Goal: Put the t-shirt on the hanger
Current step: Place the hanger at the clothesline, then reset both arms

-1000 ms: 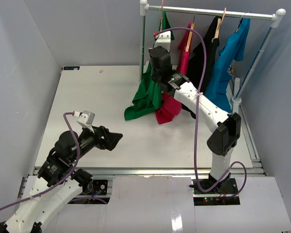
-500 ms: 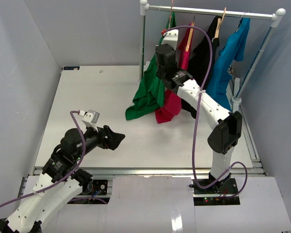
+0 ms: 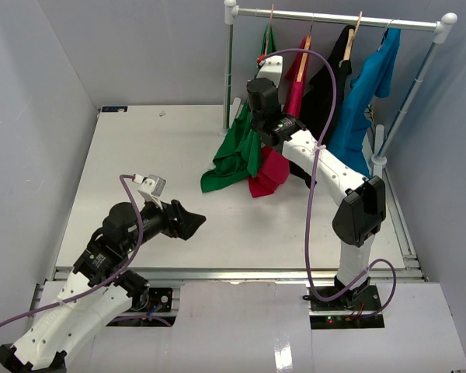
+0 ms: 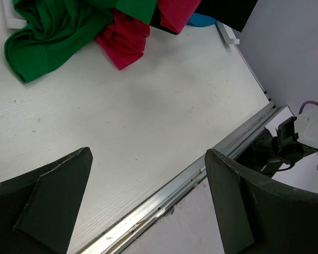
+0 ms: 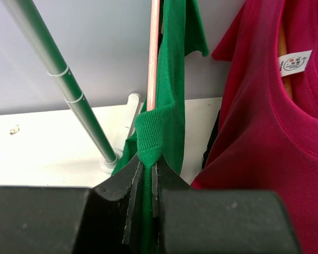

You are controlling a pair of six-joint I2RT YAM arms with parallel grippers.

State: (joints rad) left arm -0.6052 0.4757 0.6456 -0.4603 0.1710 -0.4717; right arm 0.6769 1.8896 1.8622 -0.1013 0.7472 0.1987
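Note:
The green t-shirt (image 3: 238, 152) hangs from the left end of the rail, its lower part piled on the table; it also shows in the left wrist view (image 4: 53, 32). The pale pink hanger (image 5: 154, 50) runs up beside the green cloth (image 5: 172, 79); its hook (image 3: 271, 17) sits on the rail. My right gripper (image 5: 147, 164) is shut on the t-shirt's ribbed collar, high up by the hanger (image 3: 258, 116). My left gripper (image 4: 148, 174) is open and empty, well above the table's near left part (image 3: 188, 221).
A rail (image 3: 334, 19) on two posts carries a magenta-red shirt (image 3: 295, 89), a black garment (image 3: 322, 85) and a turquoise-blue shirt (image 3: 365, 97). The rail's left post (image 5: 58, 79) stands close left of my right gripper. A metal edge strip (image 4: 191, 177) runs along the table's front.

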